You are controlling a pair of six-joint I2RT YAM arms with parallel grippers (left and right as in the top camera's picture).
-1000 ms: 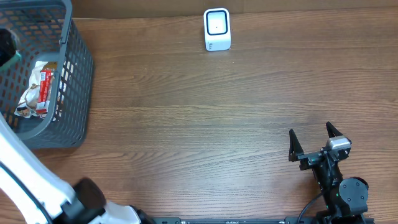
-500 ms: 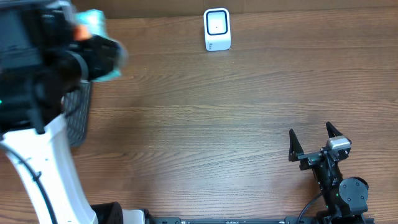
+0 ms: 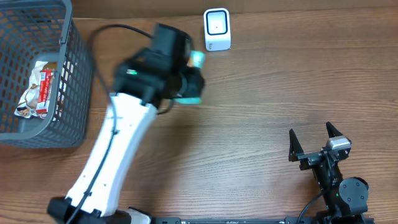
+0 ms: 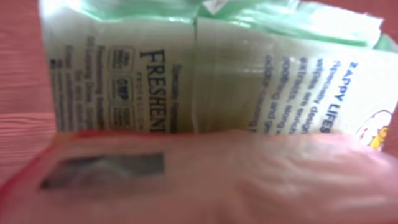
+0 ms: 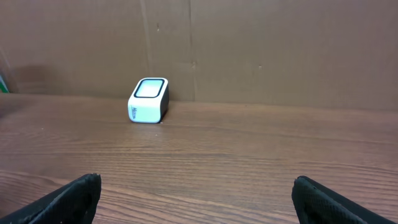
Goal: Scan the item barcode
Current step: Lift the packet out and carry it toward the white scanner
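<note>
The item is a green and white packet [image 3: 196, 87] with printed text, held above the table just below and to the left of the white barcode scanner [image 3: 217, 29]. My left gripper [image 3: 193, 76] is shut on it, blurred by motion. The packet [image 4: 217, 81] fills the left wrist view, and its lower part is a pink blur that hides the fingers. No barcode shows on the visible face. My right gripper [image 3: 314, 138] rests at the front right, open and with nothing between its fingers [image 5: 74, 198]. The scanner [image 5: 149, 100] stands far ahead of it.
A grey mesh basket [image 3: 76, 87] stands at the far left with a red and white snack packet [image 3: 40, 91] inside. A brown cardboard wall [image 5: 280, 50] closes the back of the table. My white left arm [image 3: 115, 146] stretches diagonally across the left half.
My left arm has swung out of the basket and to the right with the packet, ending near the scanner. The right arm has not moved.
</note>
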